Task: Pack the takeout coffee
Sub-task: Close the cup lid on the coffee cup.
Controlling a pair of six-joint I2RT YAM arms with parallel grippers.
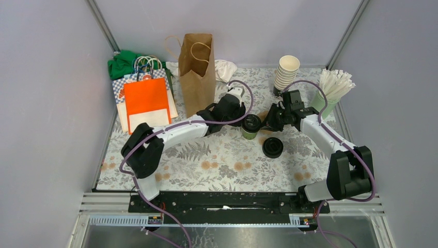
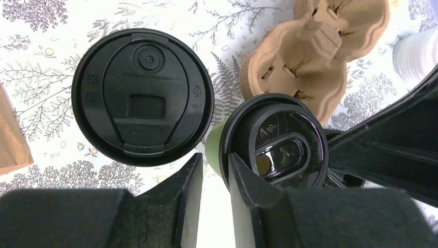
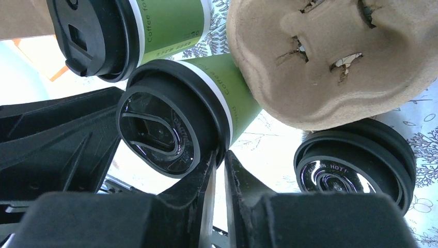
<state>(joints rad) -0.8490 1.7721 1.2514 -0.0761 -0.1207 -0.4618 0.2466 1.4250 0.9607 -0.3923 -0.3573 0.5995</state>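
A green coffee cup (image 1: 251, 126) with a black lid stands mid-table between both grippers. In the left wrist view, my left gripper (image 2: 214, 157) is nearly shut, its tips straddling the rim of this cup's lid (image 2: 281, 129). In the right wrist view, my right gripper (image 3: 218, 155) is pinched on the rim of the same lid (image 3: 170, 119) from the other side. In the top view the left gripper (image 1: 238, 114) and right gripper (image 1: 266, 124) flank the cup. A second lidded green cup (image 2: 142, 95) stands beside it and also shows in the right wrist view (image 3: 155, 26).
A cardboard cup carrier (image 2: 315, 46) lies just right of the cups. A stack of black lids (image 1: 272, 147) sits in front. A brown paper bag (image 1: 197, 67) stands at the back, with an orange bag (image 1: 147, 101) on its left. Cream cups (image 1: 286, 72) and a stick-filled cup (image 1: 333, 88) stand back right.
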